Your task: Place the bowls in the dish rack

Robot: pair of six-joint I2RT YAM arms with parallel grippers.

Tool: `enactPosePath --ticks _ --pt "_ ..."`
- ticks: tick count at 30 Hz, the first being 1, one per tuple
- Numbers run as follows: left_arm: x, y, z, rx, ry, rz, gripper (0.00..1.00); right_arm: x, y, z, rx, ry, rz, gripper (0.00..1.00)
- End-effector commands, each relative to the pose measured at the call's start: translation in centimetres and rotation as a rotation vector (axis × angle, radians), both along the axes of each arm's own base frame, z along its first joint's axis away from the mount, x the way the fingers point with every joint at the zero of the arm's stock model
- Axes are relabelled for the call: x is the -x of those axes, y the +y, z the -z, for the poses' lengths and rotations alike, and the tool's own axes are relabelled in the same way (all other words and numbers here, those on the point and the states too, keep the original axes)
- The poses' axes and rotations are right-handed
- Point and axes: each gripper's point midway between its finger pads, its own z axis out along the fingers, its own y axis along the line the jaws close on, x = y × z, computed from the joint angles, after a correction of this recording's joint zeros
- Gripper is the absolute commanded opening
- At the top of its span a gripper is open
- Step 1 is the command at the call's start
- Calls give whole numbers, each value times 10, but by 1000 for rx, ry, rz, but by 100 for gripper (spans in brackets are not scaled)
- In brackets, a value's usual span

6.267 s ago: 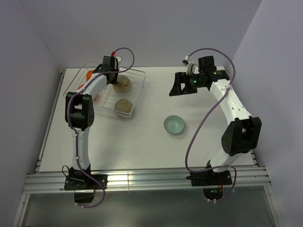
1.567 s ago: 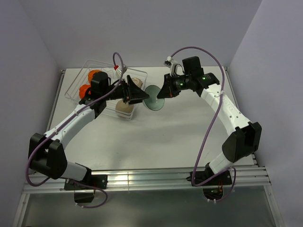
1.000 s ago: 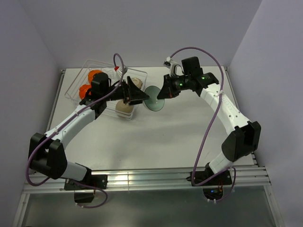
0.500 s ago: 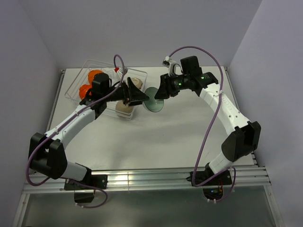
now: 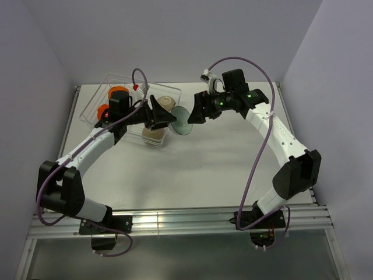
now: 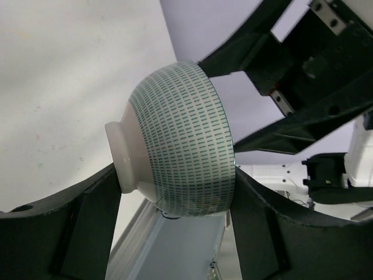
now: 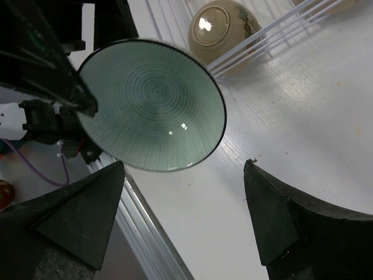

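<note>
The pale teal-green bowl (image 5: 182, 121) hangs on edge above the table, just right of the dish rack (image 5: 100, 87). My left gripper (image 5: 167, 118) is shut on it: in the left wrist view the bowl (image 6: 178, 157) sits between both fingers, foot to the left and rim to the right. My right gripper (image 5: 195, 111) stands open right beside the bowl's rim, apart from it. In the right wrist view the bowl's inside (image 7: 151, 105) faces the camera above the gripper (image 7: 183, 166). Two cream bowls (image 5: 166, 103) (image 5: 153, 134) and two orange bowls (image 5: 119, 92) stand in the rack.
White rack wires (image 7: 262, 35) and a cream bowl (image 7: 218, 26) lie just beyond the teal one. The two arms nearly meet over the table's far middle. Purple cables loop above both wrists. The table's metal front rail (image 5: 175, 221) runs along the near edge.
My right gripper has opened and let go of the teal bowl. The left gripper keeps hold of it and has shifted slightly left toward the rack.
</note>
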Motion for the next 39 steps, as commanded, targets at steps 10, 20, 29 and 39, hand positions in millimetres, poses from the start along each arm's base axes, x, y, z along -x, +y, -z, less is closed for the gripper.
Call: enactPosePath --ticks 10,20,29,39 --pt "-93 74 2 -355 -197 -181 0 3 -4 -34 1 -110 -5 91" --pt "-146 149 7 -824 -411 -345 0 1 -8 -26 36 -115 -6 91" --pt "-161 173 32 -993 -407 -361 0 -2 -8 -23 42 -108 -1 91" --pt "-173 173 59 -1182 -429 -310 0 -3 -10 -13 67 -97 1 91"
